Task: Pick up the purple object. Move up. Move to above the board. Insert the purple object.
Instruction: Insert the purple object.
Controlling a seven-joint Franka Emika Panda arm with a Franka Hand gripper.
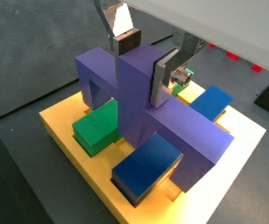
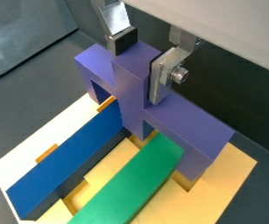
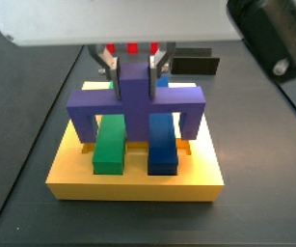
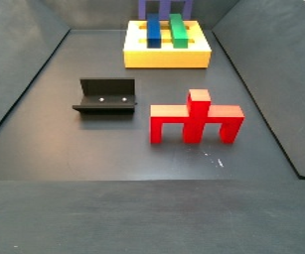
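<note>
Though my gripper (image 1: 145, 63) clamps the purple object's (image 1: 143, 101) upright post, I judge pickup, lift and travel done: its legs directly below reach the board (image 1: 67, 131) astride the green bar (image 3: 109, 145) and blue bar (image 3: 162, 145), leaving only seating and release.
</note>
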